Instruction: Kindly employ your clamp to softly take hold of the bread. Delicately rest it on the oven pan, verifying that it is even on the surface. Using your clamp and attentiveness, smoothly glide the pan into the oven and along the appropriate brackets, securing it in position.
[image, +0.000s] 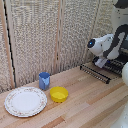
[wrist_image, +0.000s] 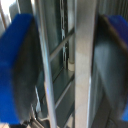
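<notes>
In the exterior view my white arm reaches down from the right, and the clamp (image: 101, 61) sits low at the oven pan (image: 94, 72), a dark ribbed tray jutting out over the table. The oven (image: 118, 65) is mostly hidden behind the arm. In the wrist view the clamp (wrist_image: 65, 67) is open. Its blue fingertips (wrist_image: 20, 70) stand slightly apart on either side of the pan's metal bars (wrist_image: 82, 60). They do not press on the bars. The bread is not in view.
A blue cup (image: 44, 80), a yellow bowl (image: 59, 93) and a round patterned plate (image: 25, 101) stand on the wooden table (image: 85, 102) at the exterior view's left. A slatted screen (image: 40, 35) closes the back.
</notes>
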